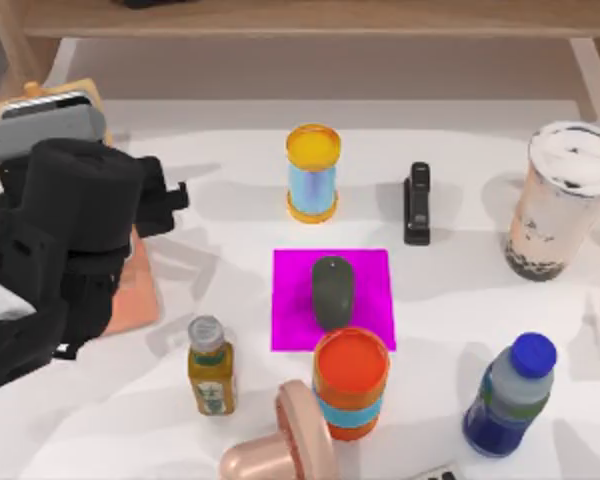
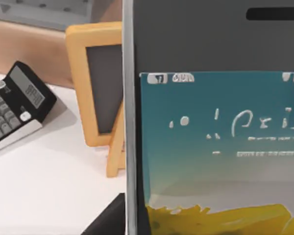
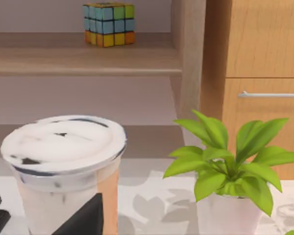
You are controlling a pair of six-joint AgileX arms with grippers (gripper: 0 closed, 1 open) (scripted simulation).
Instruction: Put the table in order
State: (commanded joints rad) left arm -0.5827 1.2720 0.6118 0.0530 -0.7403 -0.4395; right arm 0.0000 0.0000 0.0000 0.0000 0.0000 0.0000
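While clutter covers the table (image 1: pixel 450 300) across mid-frame, barely begun: mouse (image 1: pixel 331 291) sits on magenta mat (image 1: pixel 292 330), bottles, cups, stapler (image 1: pixel 417 203) left. Left gripper (image 1: pixel 165 200) upper left, grip unreadable.

Open table (image 1: pixel 460 300) right of magenta mat (image 1: pixel 365 275), front edge crowded by orange can (image 1: pixel 351 383), bottles

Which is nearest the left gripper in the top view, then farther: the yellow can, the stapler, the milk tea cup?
From the left gripper, at the table's left:
1. Yellow can, middle, behind the mat.
2. Stapler, right of centre.
3. Milk tea cup, far right.
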